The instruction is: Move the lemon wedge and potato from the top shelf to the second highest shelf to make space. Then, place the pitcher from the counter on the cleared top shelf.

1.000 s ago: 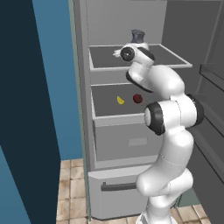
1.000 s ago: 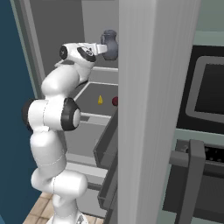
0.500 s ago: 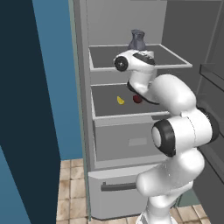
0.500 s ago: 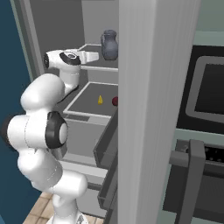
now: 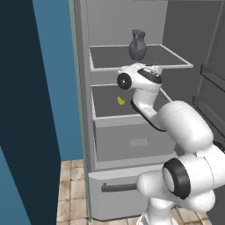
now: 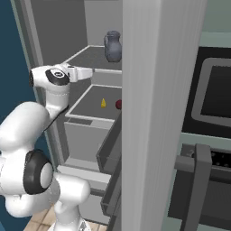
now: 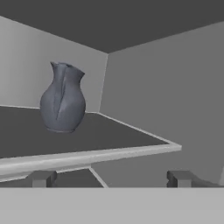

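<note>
Released and spread wide, my claw [image 7: 111,177] grasps nothing; its two dark tips poke up at the bottom of the hand view, just below the pale rim of the top shelf [image 7: 131,151]. At left of centre there, the pitcher [image 7: 62,98] stands upright on that shelf: dark blue-grey, round belly, narrow neck, flared rim. In the left base view, the lemon wedge [image 5: 121,100] lies on the second highest shelf [image 5: 110,103], centre frame. My arm hides the potato there; the right base view shows the potato [image 6: 118,104] half cut off by the pale door edge.
</note>
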### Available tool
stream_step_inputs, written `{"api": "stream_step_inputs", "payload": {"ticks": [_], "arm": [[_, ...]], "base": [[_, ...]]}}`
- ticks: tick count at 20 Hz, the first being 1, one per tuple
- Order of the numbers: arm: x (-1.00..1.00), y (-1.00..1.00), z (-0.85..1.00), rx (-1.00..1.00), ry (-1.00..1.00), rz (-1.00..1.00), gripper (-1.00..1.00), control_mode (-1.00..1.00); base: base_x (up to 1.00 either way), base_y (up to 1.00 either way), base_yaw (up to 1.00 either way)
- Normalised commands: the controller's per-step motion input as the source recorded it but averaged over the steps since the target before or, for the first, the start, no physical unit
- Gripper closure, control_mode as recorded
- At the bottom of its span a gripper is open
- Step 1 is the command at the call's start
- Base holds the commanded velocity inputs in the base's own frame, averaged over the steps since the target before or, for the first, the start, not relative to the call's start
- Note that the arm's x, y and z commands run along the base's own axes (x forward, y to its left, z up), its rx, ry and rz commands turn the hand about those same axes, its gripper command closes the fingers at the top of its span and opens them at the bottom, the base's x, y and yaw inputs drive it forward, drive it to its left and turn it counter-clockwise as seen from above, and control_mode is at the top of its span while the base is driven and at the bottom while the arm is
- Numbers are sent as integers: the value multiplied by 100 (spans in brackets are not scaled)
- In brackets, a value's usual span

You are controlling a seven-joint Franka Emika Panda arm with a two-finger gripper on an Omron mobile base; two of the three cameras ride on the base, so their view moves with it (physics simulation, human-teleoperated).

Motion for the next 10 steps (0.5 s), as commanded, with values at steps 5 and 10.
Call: {"api": "stream_step_inputs", "payload": {"ticks": [5, 10], "arm": [[-100, 6, -13, 4, 0, -2, -100, -100], [-100, 19, -20, 5, 0, -2, -100, -100]], "base": [[0, 0, 0], [0, 0, 0]]}}
